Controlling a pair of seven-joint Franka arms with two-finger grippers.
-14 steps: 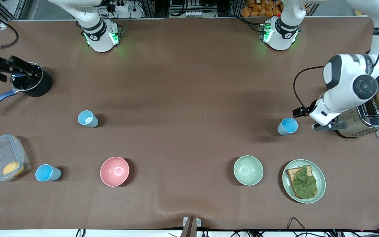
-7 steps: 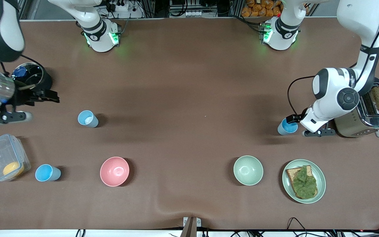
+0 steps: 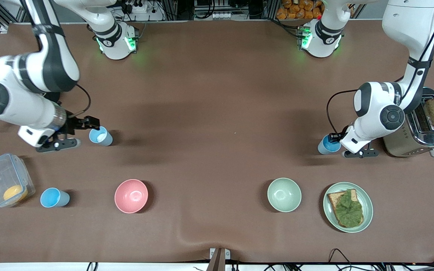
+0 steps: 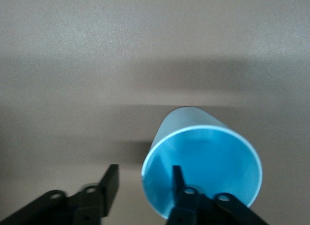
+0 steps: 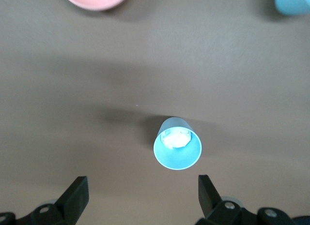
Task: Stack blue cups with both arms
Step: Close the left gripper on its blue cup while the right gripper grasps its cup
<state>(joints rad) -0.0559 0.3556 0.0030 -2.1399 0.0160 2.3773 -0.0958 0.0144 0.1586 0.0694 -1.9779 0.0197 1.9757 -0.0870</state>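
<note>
A paler blue cup (image 3: 100, 136) with a whitish inside stands upright toward the right arm's end of the table. My right gripper (image 3: 78, 132) is open still well above it; in the right wrist view the cup (image 5: 177, 143) stands ahead of the gripper (image 5: 142, 180), outside the fingers. A brighter blue cup (image 3: 328, 145) stands toward the left arm's end. My left gripper (image 3: 339, 145) is open at it; in the left wrist view (image 4: 145, 171) one finger is inside the cup (image 4: 208, 157) and one outside, astride its wall.
A third blue cup (image 3: 54, 198) stands beside a clear container (image 3: 4, 180). A pink bowl (image 3: 131, 195), a pale green bowl (image 3: 284, 194) and a plate of toast (image 3: 348, 207) lie nearer the camera. A toaster (image 3: 420, 133) stands by the left gripper.
The right arm swung from the pot down toward the paler cup. The left gripper moved from beside the toaster onto the brighter cup's rim.
</note>
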